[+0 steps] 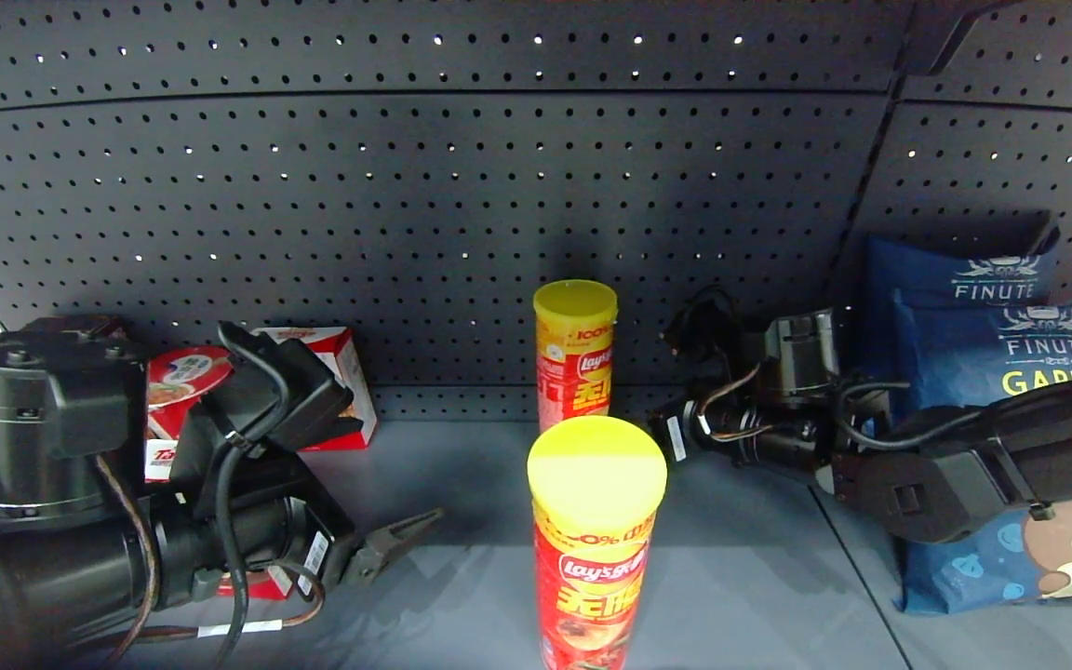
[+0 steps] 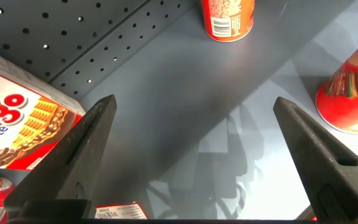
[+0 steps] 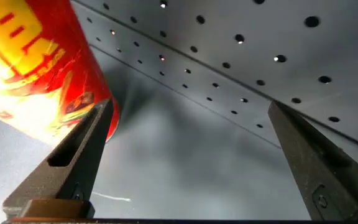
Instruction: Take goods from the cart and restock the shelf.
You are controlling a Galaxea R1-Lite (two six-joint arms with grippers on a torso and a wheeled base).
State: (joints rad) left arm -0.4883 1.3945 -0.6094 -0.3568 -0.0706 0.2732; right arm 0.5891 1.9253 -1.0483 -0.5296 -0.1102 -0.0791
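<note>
Two red chip cans with yellow lids stand on the grey shelf [image 1: 462,484]. One can [image 1: 575,358] stands at the back by the pegboard and the other [image 1: 595,549] near the front. My left gripper [image 1: 424,523] [image 2: 194,102] is low at the left, open and empty, pointing across bare shelf toward the cans. The left wrist view has the back can [image 2: 227,17] and the front can [image 2: 352,93] beyond its fingertips. My right gripper [image 3: 191,107] is open and empty. The back can [image 3: 36,68] stands just outside one finger [image 3: 73,162], not between the jaws.
Red-and-white snack boxes [image 1: 341,372] [image 2: 17,124] and a noodle bowl [image 1: 184,372] are stacked at the shelf's left. Blue snack bags [image 1: 1001,316] stand at the right behind my right arm [image 1: 945,465]. The pegboard wall [image 1: 462,214] closes the back.
</note>
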